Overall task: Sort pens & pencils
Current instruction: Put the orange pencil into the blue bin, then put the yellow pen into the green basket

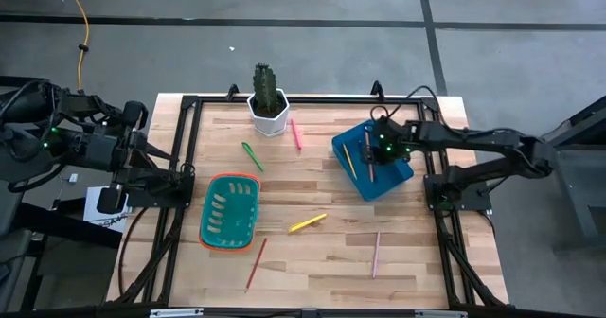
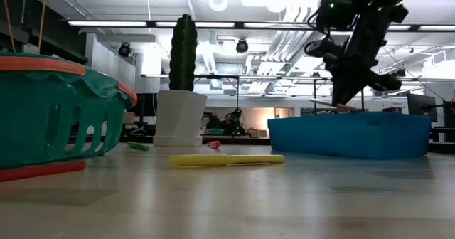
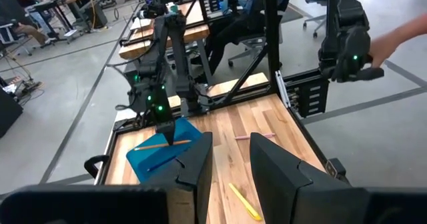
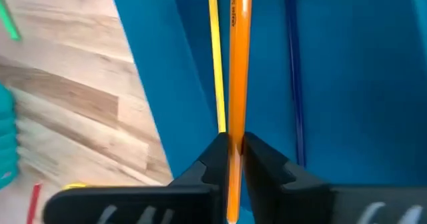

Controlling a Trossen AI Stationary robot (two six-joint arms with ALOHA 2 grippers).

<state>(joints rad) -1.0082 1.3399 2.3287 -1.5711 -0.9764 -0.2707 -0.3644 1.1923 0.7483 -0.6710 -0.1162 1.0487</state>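
My right gripper (image 1: 377, 150) is above the blue tray (image 1: 398, 176) at the table's far right and is shut on an orange pencil (image 4: 239, 51). A yellow pencil (image 4: 215, 51) and a dark one (image 4: 293, 84) lie on the tray's floor. On the bare wood lie a green pen (image 1: 252, 155), a pink pen (image 1: 295, 133), a yellow pen (image 1: 308, 223), a red pencil (image 1: 256, 263) and a salmon pencil (image 1: 376, 254). My left gripper (image 3: 231, 157) waits, raised, off the table's left edge. It is open with nothing between its fingers. My right gripper pinches the orange pencil's shaft (image 4: 235, 127) between its two fingertips, near the middle. The fingers slant down from above. The pencil runs on ahead of them over the tray's floor, beside the yellow pencil. I cannot tell whether its far end rests on the floor.
A green basket with an orange rim (image 1: 230, 211) stands left of centre. A cactus in a white pot (image 1: 268, 100) stands at the far edge. Black frame rails (image 1: 180, 167) run along the table's sides. A person's hand (image 3: 400, 37) shows beyond the table.
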